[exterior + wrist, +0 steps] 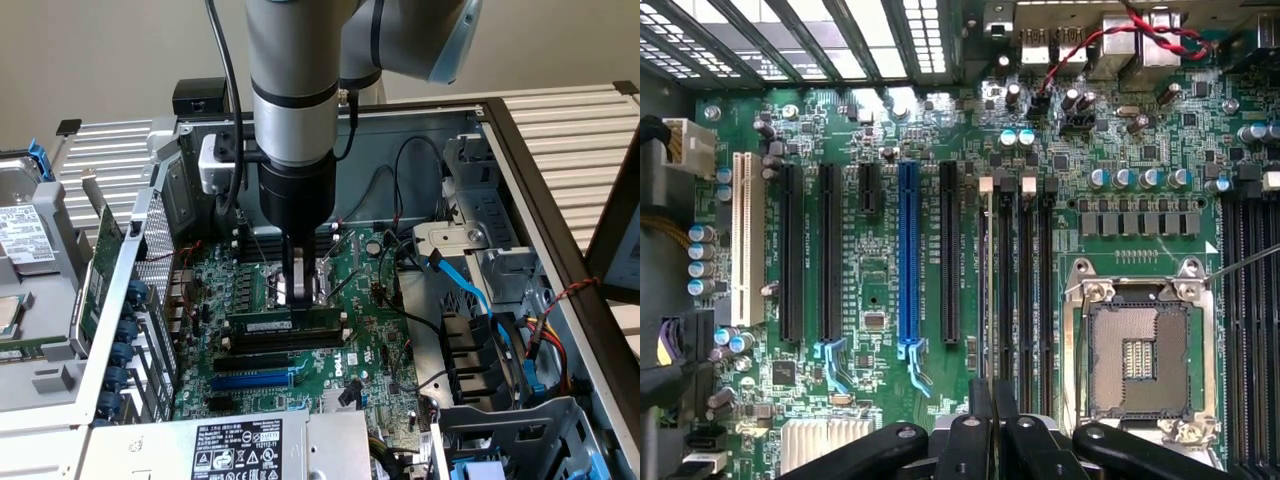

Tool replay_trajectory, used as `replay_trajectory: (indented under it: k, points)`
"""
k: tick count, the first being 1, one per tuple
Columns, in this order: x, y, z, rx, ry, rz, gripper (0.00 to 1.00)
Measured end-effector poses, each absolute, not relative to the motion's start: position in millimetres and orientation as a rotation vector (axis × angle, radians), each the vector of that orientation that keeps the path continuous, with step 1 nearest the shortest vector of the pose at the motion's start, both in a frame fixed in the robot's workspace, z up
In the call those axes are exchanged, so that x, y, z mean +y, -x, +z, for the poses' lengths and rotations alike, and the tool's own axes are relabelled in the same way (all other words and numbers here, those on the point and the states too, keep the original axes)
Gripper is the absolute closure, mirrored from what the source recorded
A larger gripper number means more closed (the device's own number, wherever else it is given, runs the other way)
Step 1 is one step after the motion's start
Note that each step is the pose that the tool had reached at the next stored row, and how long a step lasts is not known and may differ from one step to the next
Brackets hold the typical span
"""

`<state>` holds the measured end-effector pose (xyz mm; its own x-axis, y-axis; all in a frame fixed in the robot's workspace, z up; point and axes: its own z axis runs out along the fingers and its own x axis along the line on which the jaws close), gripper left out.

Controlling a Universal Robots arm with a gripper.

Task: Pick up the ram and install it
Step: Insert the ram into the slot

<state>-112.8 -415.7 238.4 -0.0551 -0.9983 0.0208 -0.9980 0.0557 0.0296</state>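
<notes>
The ram [285, 326], a narrow green stick with a white label, stands upright on edge along a memory slot of the motherboard [370, 340], level with the board. My gripper [301, 296] comes straight down on the stick's middle, its fingers shut on the top edge. In the wrist view the ram [992, 300] appears edge-on as a thin line running away from my gripper [992, 405], in the memory slot closest to the expansion slots. Whether the slot's end clips have latched I cannot tell.
The open CPU socket [1137, 355] lies beside the memory slots. Black and blue expansion slots [908, 260] lie on the other side. A blue cable [470, 290] and drive bays fill the exterior view's right. A power supply [235, 450] is in front, and a green card [100, 265] leans outside the case wall.
</notes>
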Motion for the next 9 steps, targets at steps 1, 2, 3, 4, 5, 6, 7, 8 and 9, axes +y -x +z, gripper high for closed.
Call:
replay_trajectory:
  k: [1,2,3,4,5,6,7,8,9]
  points:
    - [-415.6,112.9,238.1,-2.258,-2.135,-0.010,0.87]
    - [-415.5,113.2,238.0,-2.259,-2.134,-0.009,0.87]
    - [-415.4,113.3,237.8,-2.260,-2.134,-0.008,0.87]
    - [-415.3,113.5,237.5,-2.260,-2.134,-0.008,0.87]
    - [-415.1,113.9,237.2,-2.261,-2.134,-0.007,0.87]
    - [-414.9,114.2,236.9,-2.262,-2.133,-0.007,0.87]
    - [-414.7,114.6,236.4,-2.263,-2.133,-0.006,0.87]
    - [-414.4,115.1,235.9,-2.264,-2.133,-0.005,0.87]
    - [-414.3,115.7,235.6,-2.265,-2.134,-0.004,0.87]
